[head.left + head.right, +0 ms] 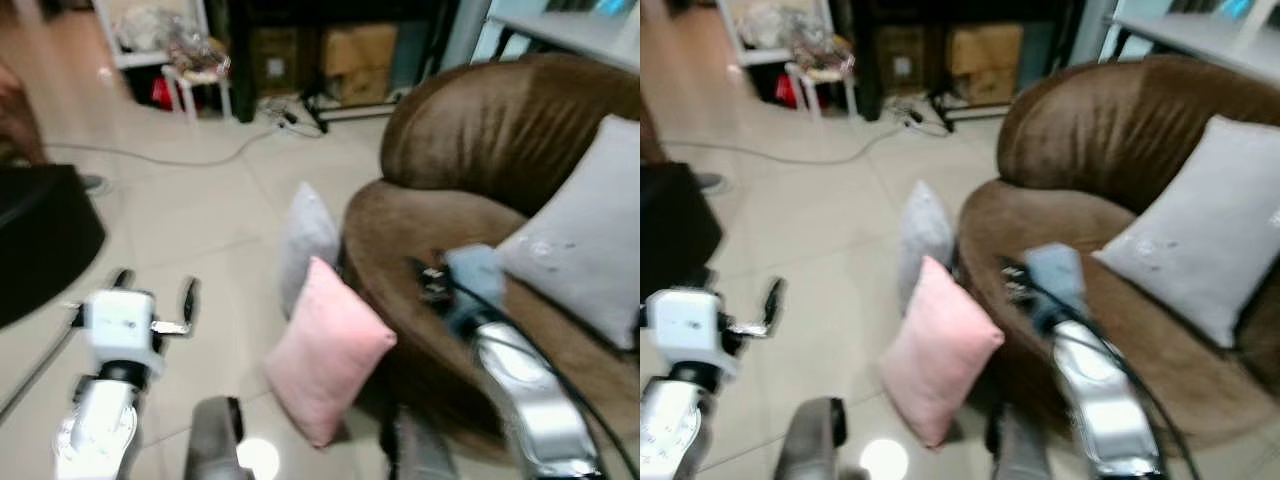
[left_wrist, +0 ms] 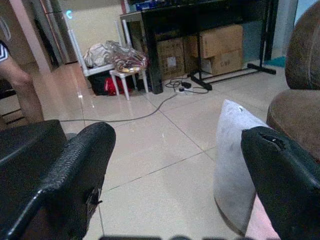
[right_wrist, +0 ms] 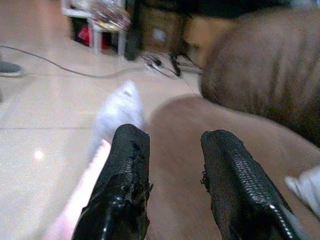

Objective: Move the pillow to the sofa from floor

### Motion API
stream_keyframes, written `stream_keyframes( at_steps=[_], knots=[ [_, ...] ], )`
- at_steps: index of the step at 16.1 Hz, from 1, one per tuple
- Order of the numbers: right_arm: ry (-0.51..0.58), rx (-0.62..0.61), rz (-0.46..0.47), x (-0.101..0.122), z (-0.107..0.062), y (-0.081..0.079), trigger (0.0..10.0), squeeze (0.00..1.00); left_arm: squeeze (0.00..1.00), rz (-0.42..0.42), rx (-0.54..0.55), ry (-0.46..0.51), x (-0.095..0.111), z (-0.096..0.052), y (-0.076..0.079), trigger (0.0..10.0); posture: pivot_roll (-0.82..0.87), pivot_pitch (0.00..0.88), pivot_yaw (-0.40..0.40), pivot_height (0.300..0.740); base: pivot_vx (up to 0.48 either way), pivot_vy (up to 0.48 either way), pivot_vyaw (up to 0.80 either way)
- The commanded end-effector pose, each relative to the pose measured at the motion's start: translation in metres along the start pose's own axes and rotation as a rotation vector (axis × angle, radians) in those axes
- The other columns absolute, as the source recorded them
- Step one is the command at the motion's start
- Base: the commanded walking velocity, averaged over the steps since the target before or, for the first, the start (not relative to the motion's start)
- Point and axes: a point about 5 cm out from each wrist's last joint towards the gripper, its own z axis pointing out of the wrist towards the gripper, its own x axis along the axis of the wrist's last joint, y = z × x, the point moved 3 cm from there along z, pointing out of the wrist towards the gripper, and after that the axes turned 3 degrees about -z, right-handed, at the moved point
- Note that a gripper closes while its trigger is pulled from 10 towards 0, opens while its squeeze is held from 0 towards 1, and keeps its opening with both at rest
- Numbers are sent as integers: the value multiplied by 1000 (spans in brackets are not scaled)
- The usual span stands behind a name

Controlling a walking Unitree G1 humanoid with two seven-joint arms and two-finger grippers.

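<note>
Left eye view: pink pillow (image 1: 327, 350) on floor (image 1: 190, 230) against brown sofa (image 1: 470, 150); task barely begun. Left claw (image 1: 152, 292) released, right claw (image 3: 172, 180) released, holding nothing.

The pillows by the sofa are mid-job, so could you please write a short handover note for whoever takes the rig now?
Left hand: open, holding nothing, raised above the floor to the left of the pillows.
Right hand: open, holding nothing, over the sofa seat edge.
Pink pillow and grey pillow: both on the floor, leaning against the sofa front.
A large grey cushion already sits on the sofa.
Done: nothing grasped.
Left: grasp a floor pillow, lift it onto the seat.
</note>
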Motion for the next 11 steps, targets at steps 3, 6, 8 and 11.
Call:
stream_keyframes(
  at_steps=[3, 6, 8, 11],
  knots=[
    [30, 13, 9, 9, 3, -8, 10000, 0, 0, 23, 15, 8, 3, 0, -9, 10000, -21, 0, -46, 501, 282, 0, 0],
    [37, 19, 14, 9, 2, -9, 10000, 0, 0, 24, 7, 9, 4, 1, -8, 10000, -24, 0, -40, 501, 279, 0, 0],
    [37, 20, 14, 9, 2, -9, 10000, 0, 0, 24, 4, 9, 4, 1, -8, 10000, -24, 0, -40, 501, 279, 0, 0],
    [40, 25, 20, 10, 1, -11, 10000, 0, 0, 25, 4, 8, 4, 1, -8, 10000, -22, 0, -41, 501, 280, 0, 0]
  ],
)
